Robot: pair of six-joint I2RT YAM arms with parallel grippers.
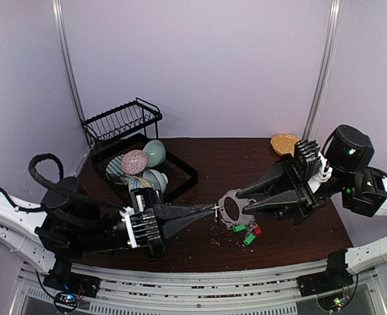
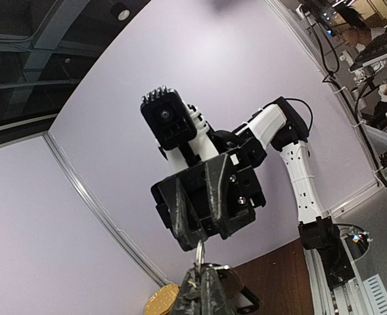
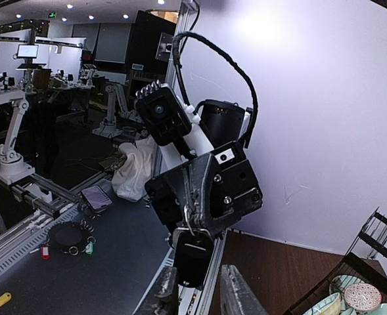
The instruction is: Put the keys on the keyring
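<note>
My left gripper (image 1: 214, 209) (image 2: 203, 279) is shut on the small split ring of a key with a black tag (image 3: 194, 252), which hangs below its tips. My right gripper (image 1: 242, 202) (image 3: 200, 269) faces it, open, with its fingertips still short of the tag. The keyring (image 1: 231, 209), a bumpy oval silver ring, lies on the table under the two grippers' tips. Other keys with green (image 1: 248, 239) and red (image 1: 257, 231) tags lie just in front of it.
A black dish rack (image 1: 137, 154) with bowls and plates stands at the back left of the dark wooden table (image 1: 206, 164). A yellow-orange plate (image 1: 284, 143) lies at the back right. Small crumbs are scattered round the keyring.
</note>
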